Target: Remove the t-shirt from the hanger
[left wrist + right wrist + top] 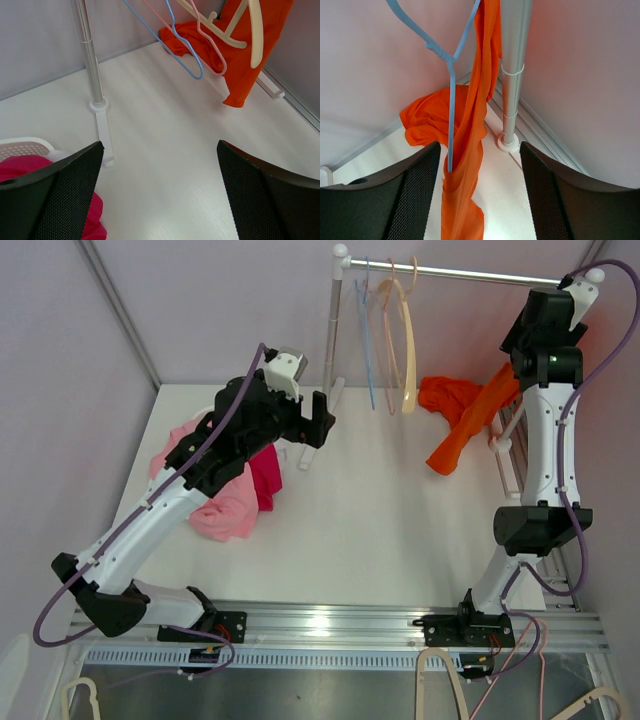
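The orange t-shirt (468,413) hangs bunched and twisted at the right end of the clothes rack, part of it resting on the table. In the right wrist view the t-shirt (475,150) hangs on a light blue hanger (451,100) whose end goes into the fabric. My right gripper (480,145) is open, high up by the rail (515,365), with the shirt hanging between and beyond its jaws, not gripped. My left gripper (312,420) is open and empty above the table (160,145), well left of the shirt (250,50).
Blue, pink and cream empty hangers (392,335) hang on the rail (470,275). The rack's left pole (90,65) and right pole (512,75) stand on feet on the table. Pink and magenta clothes (235,495) lie in a white basket (25,146) at the left.
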